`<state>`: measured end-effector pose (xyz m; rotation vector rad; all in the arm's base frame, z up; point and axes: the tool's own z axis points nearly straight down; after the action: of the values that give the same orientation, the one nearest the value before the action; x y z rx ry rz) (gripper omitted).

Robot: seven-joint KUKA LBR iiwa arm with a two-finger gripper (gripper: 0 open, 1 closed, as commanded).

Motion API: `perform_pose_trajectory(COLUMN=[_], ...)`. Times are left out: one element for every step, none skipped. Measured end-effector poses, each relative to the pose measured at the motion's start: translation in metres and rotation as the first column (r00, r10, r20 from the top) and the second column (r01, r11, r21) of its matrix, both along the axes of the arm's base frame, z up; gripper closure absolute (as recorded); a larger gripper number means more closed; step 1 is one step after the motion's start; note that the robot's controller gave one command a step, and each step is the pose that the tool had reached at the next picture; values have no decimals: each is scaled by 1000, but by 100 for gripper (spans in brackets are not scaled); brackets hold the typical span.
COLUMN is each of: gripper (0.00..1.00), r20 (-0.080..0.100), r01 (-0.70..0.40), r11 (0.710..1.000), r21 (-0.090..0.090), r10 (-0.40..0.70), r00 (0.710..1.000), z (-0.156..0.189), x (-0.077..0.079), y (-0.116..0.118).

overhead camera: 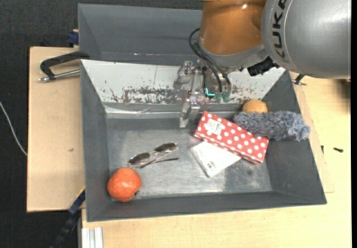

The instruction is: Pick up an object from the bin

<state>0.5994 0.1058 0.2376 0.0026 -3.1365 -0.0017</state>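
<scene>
Gripper (188,113) of the silver arm (312,18) hangs low inside the grey metal bin (95,146), close to the back wall and just to the left of the upper left corner of the flat red box with white dots (231,138). How far the gripper is open I cannot tell from this angle, and I also cannot tell if it has hold of something. The red box lies slanted on the bin floor and is the thing nearest to the gripper. From under its lower edge a flat white packet (215,158) comes out, touching the box. At the right of the box, against its upper right end, lies a long grey fuzzy thing (276,124), and just behind that one sits a small orange-brown round thing (255,106). To the left of the box and a little lower, a pair of metal-frame sunglasses (153,155) lies on the floor, apart from it. Well to the lower left of the box, near the front corner, rests an orange-red ball (124,184).
</scene>
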Motion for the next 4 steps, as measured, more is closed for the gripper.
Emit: perform_pose_trajectory(gripper=[0,100,100,100], r20=[9,15,15,3], r01=[1,6,6,-9], r11=[1000,1000,1000,1000], r21=[1,3,3,0], r10=[-1,-6,-6,9], r00=[1000,1000,1000,1000], z=[5,-163,-163,-112], x=[2,-47,-47,-56], y=[-1,22,22,11])
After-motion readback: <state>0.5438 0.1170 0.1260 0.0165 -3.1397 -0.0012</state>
